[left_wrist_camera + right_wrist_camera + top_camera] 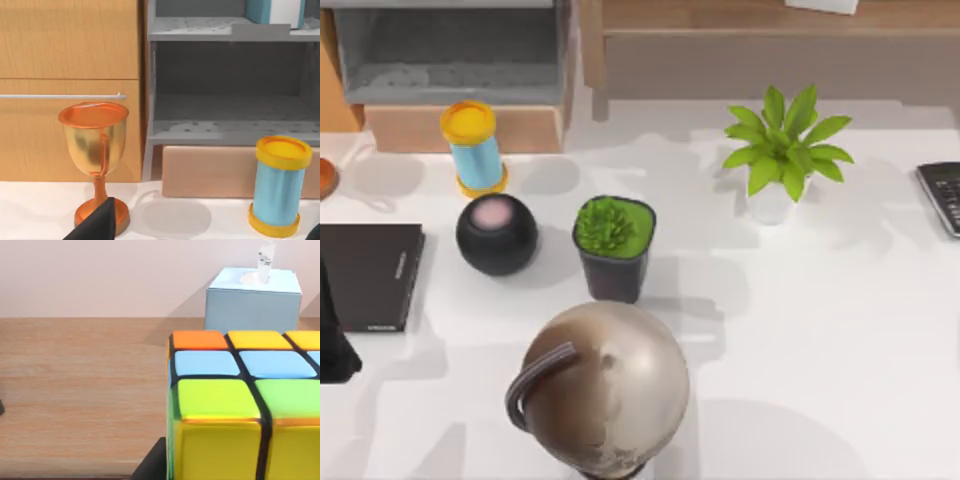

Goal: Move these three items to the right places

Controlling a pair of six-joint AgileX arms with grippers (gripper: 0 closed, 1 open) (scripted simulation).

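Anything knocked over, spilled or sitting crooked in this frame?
Nothing stands out. The trophy cup and the blue cylinder stand upright on the table, as do both potted plants. The puzzle cube sits level on a wooden surface near the tissue box.

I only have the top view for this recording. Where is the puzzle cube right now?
Observer: The right wrist view has the puzzle cube close up, over a wooden surface.
Operator: Anything near it?
Observer: A pale blue tissue box stands on that wood, behind the cube.
Operator: And the teal book?
Observer: In the left wrist view, the teal book stands on the upper level of the grey shelf unit.
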